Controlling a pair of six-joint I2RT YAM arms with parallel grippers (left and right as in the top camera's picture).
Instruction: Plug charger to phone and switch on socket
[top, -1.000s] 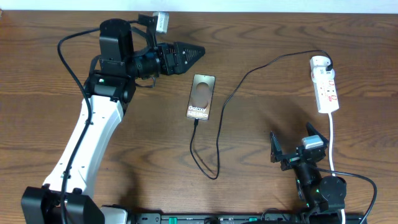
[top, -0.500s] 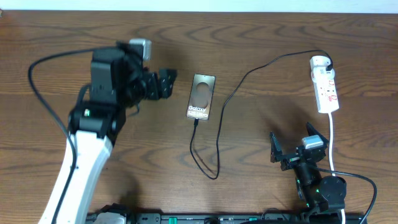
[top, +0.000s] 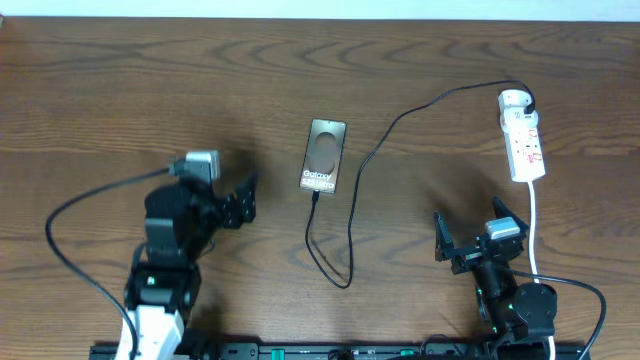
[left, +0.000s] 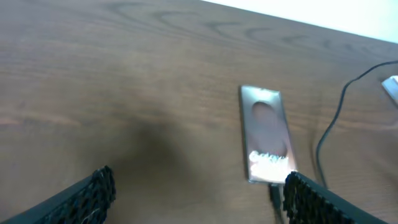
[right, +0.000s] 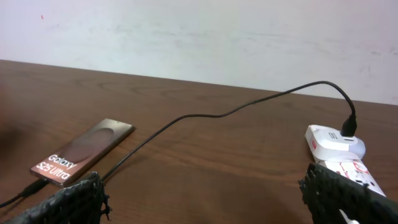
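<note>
Phone (top: 325, 155) flat at mid-table, the charger (top: 352, 205) connector touching its near edge, the cable looping near and then running to the black plug in the socket (top: 525, 145) at far right. Left gripper (top: 243, 197) spread wide and empty, near-left of the phone. Right gripper (top: 475, 232) likewise spread and empty, nearer than the socket and apart from it.

Even, soft light; blurred left-wrist view
</note>
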